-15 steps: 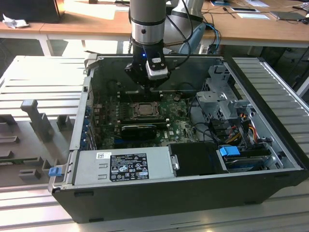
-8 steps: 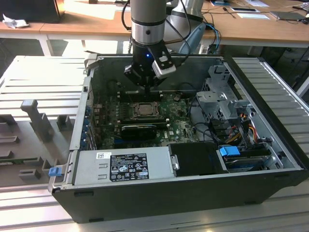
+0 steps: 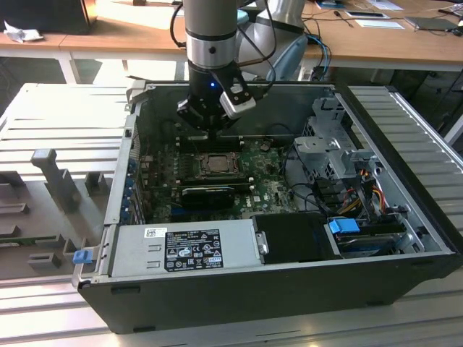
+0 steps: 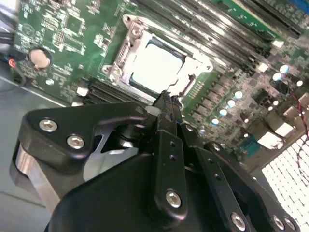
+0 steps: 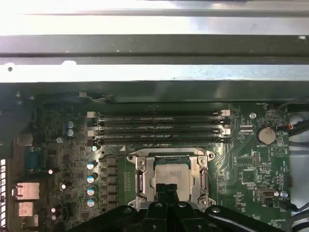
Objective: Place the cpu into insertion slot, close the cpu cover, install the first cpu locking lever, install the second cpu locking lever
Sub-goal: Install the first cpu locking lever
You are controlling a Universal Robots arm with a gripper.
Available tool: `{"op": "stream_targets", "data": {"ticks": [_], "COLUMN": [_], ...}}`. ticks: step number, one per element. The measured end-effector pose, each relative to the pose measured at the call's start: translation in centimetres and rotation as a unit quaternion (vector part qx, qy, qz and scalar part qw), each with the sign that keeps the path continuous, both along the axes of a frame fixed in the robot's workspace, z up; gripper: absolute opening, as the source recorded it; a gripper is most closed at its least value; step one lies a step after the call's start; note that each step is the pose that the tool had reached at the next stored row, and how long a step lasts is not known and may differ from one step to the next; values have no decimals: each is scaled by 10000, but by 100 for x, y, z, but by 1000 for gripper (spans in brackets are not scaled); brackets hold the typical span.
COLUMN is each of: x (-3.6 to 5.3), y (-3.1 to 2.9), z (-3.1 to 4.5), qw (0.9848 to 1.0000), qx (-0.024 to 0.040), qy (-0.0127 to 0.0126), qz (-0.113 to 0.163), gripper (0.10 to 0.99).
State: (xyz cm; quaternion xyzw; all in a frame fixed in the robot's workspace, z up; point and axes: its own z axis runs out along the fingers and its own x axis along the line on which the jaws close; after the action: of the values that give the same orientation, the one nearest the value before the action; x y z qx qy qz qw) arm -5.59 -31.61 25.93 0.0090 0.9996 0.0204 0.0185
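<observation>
Hovering over the square silver cpu [image 4: 157,67] (metal-framed) is the closed black gripper [image 4: 167,100].

Electronics lab, open computer case [image 3: 289,289] on ribbed metal bench [image 3: 65,116], wooden desks [image 3: 123,36] behind

Here's the pale grey ribbed table [image 3: 65,108] carrying the open dark computer case [image 3: 217,296] flat on its side, while off to the exterior view's left a cluster of grey block-shaped fixtures [image 3: 54,177] sits on the same surface.
</observation>
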Motion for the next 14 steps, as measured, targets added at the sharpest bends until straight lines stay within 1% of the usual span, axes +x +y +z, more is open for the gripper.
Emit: {"op": "stream_targets", "data": {"ticks": [1,2,3,4,5,8,9,10,11,12,14], "x": [-25,-47,-68,-77,-89,-116,-123,-157,-251,-304,-331], "y": [1,2,2,2,2,2,2,7,11,15,20], "z": [-8,-10,-10,-11,-14,-21,-22,-26,-28,-29,-29], "qw": [10000,10000,9999,9999,9999,9999,9999,9999,9999,9999,9999], "qx": [4,30,102,128,139,139,138,134,134,136,136], "qy": [0,7,13,18,26,58,64,84,90,89,90], "qz": [-5,-9,-13,-14,-15,-15,-15,-10,-8,-9,-8], "gripper": [106,106,106,106,106,106,106,106,106,106,106]}}
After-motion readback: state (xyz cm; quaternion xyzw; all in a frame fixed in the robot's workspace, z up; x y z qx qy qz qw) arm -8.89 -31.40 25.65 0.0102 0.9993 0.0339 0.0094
